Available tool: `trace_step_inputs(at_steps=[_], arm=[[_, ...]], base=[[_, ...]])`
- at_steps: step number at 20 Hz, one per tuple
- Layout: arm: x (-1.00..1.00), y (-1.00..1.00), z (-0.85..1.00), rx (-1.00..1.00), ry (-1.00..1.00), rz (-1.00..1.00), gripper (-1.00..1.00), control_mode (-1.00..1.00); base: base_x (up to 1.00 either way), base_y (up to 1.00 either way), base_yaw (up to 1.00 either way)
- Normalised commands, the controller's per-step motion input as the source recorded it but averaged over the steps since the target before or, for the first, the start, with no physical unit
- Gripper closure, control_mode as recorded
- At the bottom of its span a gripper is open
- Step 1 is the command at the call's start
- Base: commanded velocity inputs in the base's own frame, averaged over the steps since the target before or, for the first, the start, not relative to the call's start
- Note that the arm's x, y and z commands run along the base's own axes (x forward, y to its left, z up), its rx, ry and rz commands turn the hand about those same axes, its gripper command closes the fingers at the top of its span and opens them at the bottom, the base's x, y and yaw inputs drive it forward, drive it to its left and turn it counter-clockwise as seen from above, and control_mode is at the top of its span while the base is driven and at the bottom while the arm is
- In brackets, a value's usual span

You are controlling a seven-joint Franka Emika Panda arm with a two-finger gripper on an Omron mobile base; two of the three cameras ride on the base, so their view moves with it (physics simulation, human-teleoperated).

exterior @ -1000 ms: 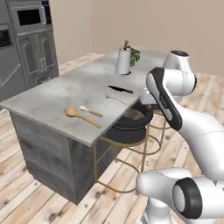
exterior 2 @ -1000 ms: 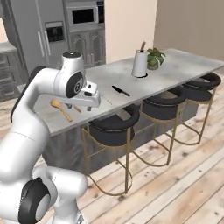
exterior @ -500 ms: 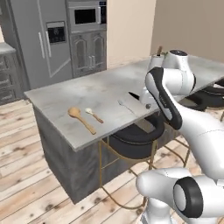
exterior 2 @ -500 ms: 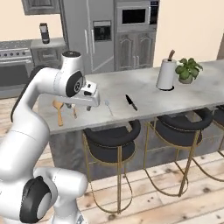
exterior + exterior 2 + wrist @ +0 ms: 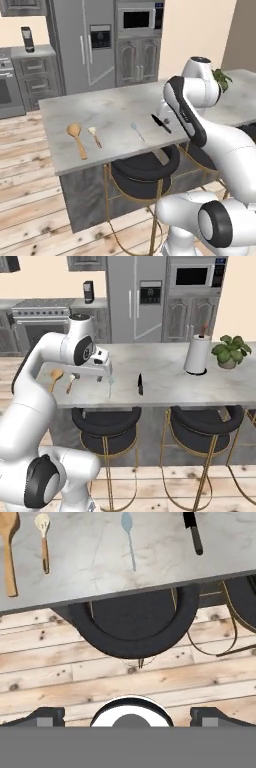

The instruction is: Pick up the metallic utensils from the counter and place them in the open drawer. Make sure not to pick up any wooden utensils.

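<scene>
Nothing moved yet: knife [image 5: 161, 123] and silver spoon [image 5: 137, 131] both lie on the counter [image 5: 115, 107] beside the wooden spoons [image 5: 76, 139], fingers [image 5: 50, 714] wide and empty, drawer unseen.

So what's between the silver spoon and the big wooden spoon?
The cream-headed spoon lies between the silver spoon and the big wooden spoon, clearest in the left base view.

Glossy white rounded arm segments, dark grey joint rings, small dark pincer [image 5: 128, 716] tips
</scene>
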Motion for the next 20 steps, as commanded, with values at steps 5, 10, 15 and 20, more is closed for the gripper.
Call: trace_step_inputs(at_steps=[5, 10, 15, 20], arm=[[0.0, 0.0, 0.0, 0.0, 0.0, 0.0, -1.0, 1.0], [0.0, 0.0, 0.0, 0.0, 0.0, 0.0, -1.0, 1.0], [0.0, 0.0, 0.0, 0.0, 0.0, 0.0, -1.0, 1.0], [0.0, 0.0, 0.0, 0.0, 0.0, 0.0, -1.0, 1.0]], base=[[0.04, -0.87, 0.24], [0.0, -0.4, 0.04], [0.07, -0.03, 0.0], [0.25, 0.18, 0.0]])
